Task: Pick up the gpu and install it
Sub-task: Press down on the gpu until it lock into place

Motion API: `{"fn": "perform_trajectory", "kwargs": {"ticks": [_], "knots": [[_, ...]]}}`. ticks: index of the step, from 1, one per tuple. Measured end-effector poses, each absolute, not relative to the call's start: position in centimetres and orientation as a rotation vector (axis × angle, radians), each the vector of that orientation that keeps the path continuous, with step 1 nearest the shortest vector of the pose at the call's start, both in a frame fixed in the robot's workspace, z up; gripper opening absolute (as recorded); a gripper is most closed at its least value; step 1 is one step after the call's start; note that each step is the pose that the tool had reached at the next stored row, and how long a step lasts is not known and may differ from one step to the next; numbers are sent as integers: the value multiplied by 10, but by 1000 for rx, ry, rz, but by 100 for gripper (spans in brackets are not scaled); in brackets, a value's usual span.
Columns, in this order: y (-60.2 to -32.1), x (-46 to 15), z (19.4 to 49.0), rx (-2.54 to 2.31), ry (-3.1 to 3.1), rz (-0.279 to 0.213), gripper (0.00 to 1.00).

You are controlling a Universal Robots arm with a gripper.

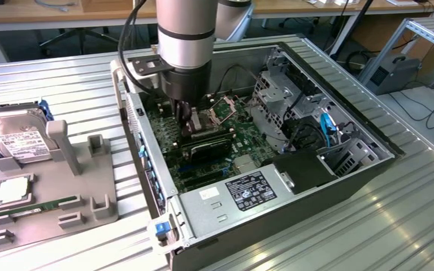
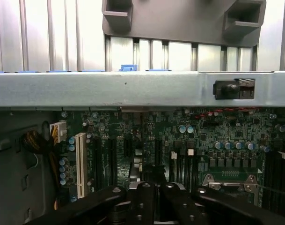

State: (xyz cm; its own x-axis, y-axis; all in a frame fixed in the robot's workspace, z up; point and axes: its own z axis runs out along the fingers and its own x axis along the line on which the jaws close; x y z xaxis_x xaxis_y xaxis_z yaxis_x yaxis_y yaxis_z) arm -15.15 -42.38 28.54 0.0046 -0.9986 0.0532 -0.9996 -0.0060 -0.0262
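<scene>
Underneath, ribbed metal tabletop (image 1: 74, 79), perhaps lab.

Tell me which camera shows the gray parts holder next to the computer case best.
The exterior view: the gray parts holder lies nearly whole beside the computer case, carrying the hard drive and a memory stick. The wrist view catches just one edge of it, with two brackets, beyond the case wall.
</scene>
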Motion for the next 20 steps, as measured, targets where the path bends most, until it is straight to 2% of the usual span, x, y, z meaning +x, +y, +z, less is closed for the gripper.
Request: {"fn": "perform_trajectory", "kwargs": {"ticks": [12, 20], "knots": [[-418, -162, 267, 2213, -2201, 88, 11], [-425, -163, 266, 2213, -2201, 88, 11]]}}
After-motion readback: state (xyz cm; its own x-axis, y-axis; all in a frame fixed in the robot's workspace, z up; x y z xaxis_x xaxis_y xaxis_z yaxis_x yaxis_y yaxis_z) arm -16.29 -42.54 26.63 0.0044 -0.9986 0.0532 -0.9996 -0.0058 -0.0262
